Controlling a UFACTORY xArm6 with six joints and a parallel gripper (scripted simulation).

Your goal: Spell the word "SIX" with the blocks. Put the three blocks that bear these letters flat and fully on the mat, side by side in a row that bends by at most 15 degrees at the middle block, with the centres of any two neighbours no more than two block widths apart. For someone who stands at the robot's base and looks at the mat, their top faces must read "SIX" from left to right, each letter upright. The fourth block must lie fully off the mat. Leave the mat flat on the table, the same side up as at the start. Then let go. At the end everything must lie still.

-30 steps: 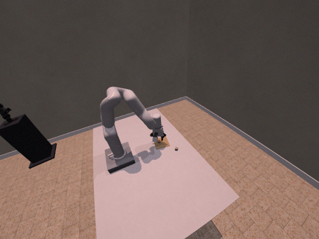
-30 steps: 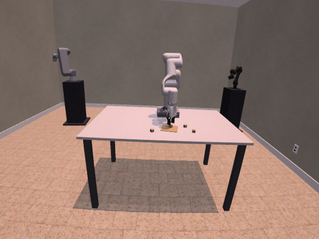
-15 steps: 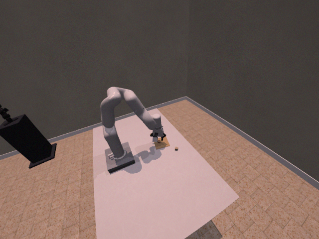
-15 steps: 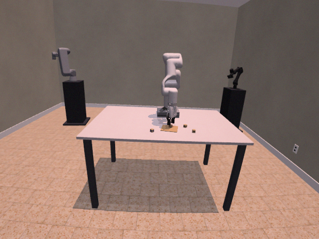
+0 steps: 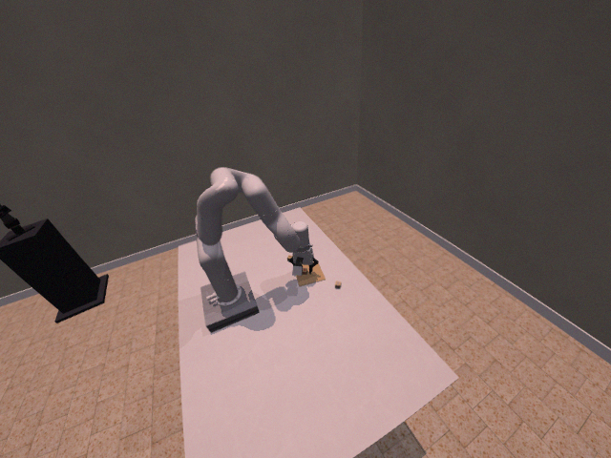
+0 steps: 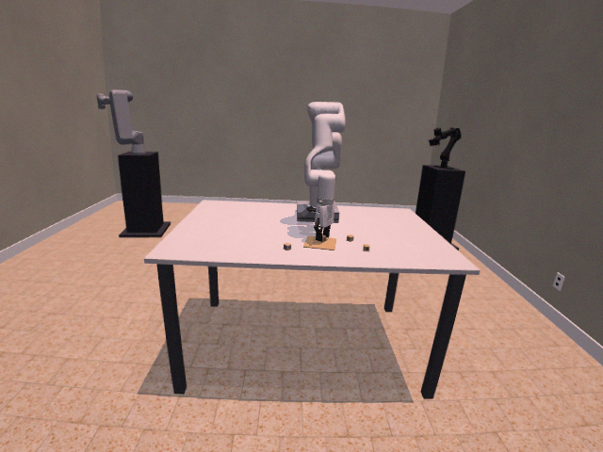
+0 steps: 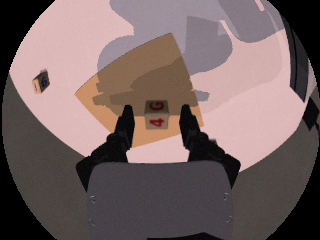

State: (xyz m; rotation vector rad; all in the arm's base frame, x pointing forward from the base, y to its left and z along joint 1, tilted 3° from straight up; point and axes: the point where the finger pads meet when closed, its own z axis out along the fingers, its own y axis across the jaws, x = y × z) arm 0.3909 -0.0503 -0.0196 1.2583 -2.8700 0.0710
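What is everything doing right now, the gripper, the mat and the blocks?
gripper: open
mat: flat on the table
G-and-4 block: between the fingers, not gripped
other three blocks: off the mat

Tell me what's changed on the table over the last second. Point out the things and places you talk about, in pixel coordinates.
The gripper [image 5: 305,268] [image 6: 322,238] [image 7: 157,109] has come down toward the mat [image 5: 319,277] [image 6: 311,245] [image 7: 112,120], around the block there [image 5: 305,270] [image 7: 157,121]. Nothing was visibly grasped or let go; the fingers stand open. The mat and the three blocks off it [image 5: 338,284] [image 6: 350,238] [image 7: 41,82] stayed put.
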